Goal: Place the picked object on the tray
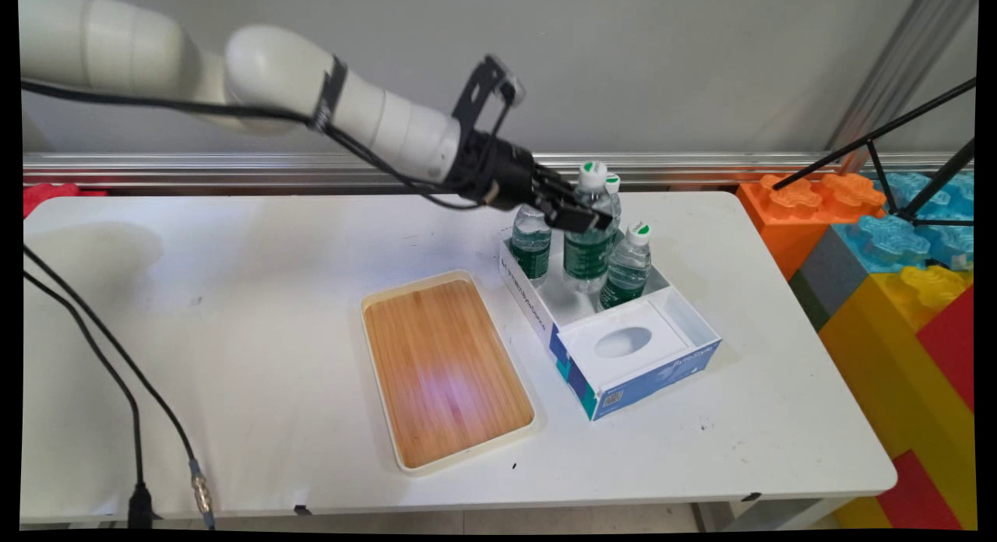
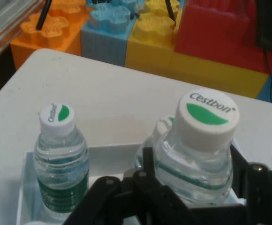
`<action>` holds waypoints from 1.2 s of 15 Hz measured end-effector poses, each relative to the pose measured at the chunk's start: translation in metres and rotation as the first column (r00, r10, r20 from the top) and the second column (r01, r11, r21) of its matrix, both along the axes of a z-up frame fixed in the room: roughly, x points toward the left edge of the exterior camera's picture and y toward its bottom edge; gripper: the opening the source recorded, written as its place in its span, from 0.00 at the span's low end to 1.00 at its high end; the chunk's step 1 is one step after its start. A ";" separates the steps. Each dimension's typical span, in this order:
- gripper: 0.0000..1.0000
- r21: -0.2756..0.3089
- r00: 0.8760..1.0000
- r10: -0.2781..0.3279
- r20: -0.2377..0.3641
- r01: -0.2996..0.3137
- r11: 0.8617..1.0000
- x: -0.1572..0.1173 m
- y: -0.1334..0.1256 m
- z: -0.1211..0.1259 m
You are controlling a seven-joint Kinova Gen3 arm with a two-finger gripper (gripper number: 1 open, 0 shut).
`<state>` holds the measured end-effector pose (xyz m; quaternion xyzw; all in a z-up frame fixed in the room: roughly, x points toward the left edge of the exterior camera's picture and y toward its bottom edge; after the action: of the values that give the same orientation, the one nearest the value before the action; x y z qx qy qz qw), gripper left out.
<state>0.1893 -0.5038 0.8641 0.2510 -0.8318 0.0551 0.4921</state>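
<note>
- Clear plastic, green-labelled: a bottle [image 1: 590,238] [image 2: 199,150] with a white cap stands between the fingers of the black gripper [image 1: 580,215] [image 2: 192,187], which close on its shoulder just below the cap; the jaws grip it.
- In the main view the held bottle's cap rides higher than the caps around it; whether its base touches the box floor cannot be told.
- It is over the far, open compartment of a white and blue box [image 1: 623,371], right of the table's middle.
- Three more bottles share that compartment: one on the left [image 1: 531,244], one on the right [image 1: 627,265] [image 2: 61,159], and one behind the held bottle, of which only the cap [image 1: 612,182] [image 2: 164,125] and part of the clear body show.
- The box's near part is a white panel with an oval hole [image 1: 623,341].
- A bamboo tray [image 1: 445,369] with a cream rim lies just left of the box on the white table [image 1: 234,308].
- Big toy bricks [image 1: 896,262] [image 2: 140,28], orange, blue, yellow and red, stand beyond the table's right end.
</note>
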 end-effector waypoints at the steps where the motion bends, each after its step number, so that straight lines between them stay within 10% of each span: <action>1: 0.00 0.003 1.000 0.002 0.004 -0.002 1.000 0.003 0.003 0.010; 8: 0.00 0.016 0.999 -0.034 0.040 0.033 0.999 0.035 0.036 0.055; 18: 0.00 -0.024 0.989 -0.084 0.121 0.088 0.996 0.129 0.067 0.042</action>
<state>0.3185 -0.4371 0.9057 0.2040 -0.8690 0.0610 0.4467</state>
